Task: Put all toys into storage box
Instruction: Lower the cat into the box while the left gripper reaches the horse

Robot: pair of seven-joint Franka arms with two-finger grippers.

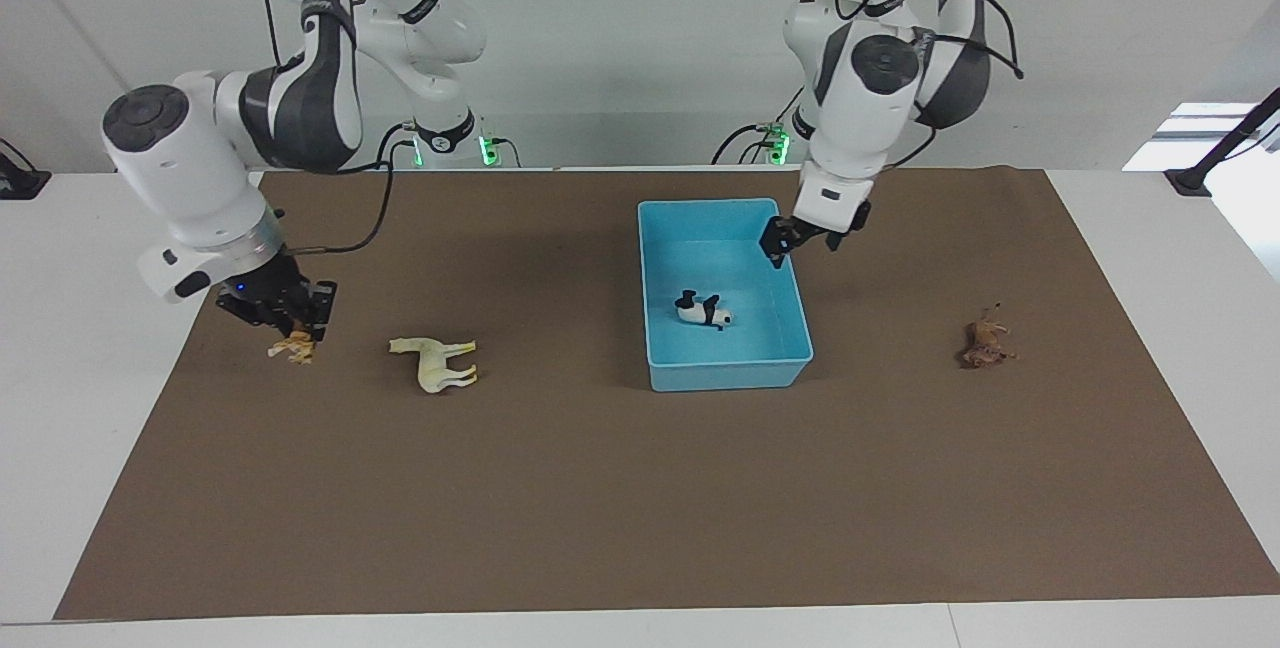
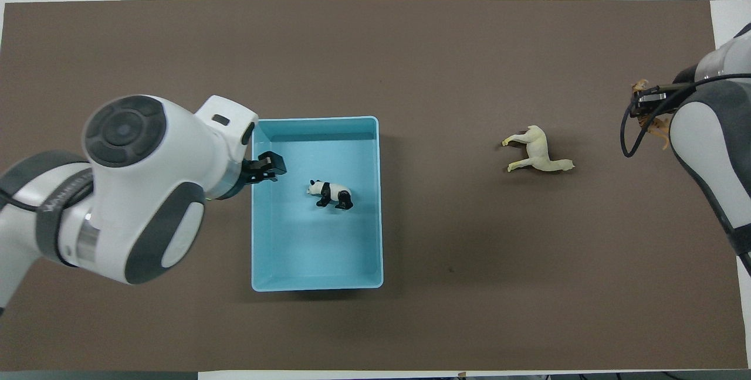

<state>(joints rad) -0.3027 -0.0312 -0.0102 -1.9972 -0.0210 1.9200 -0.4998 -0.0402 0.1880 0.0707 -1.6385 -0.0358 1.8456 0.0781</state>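
Inside the blue box, the panda is laid crosswise, head toward the left arm's end. Over that wall, the left gripper is held open. At the right arm's end, the right gripper is closed on the tiger, beside the horse. The brown animal lies apart.

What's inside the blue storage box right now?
Only the panda lies inside the storage box, on its floor. The left claw hangs over the box's edge at the left arm's end and hides a small patch of wall below it.
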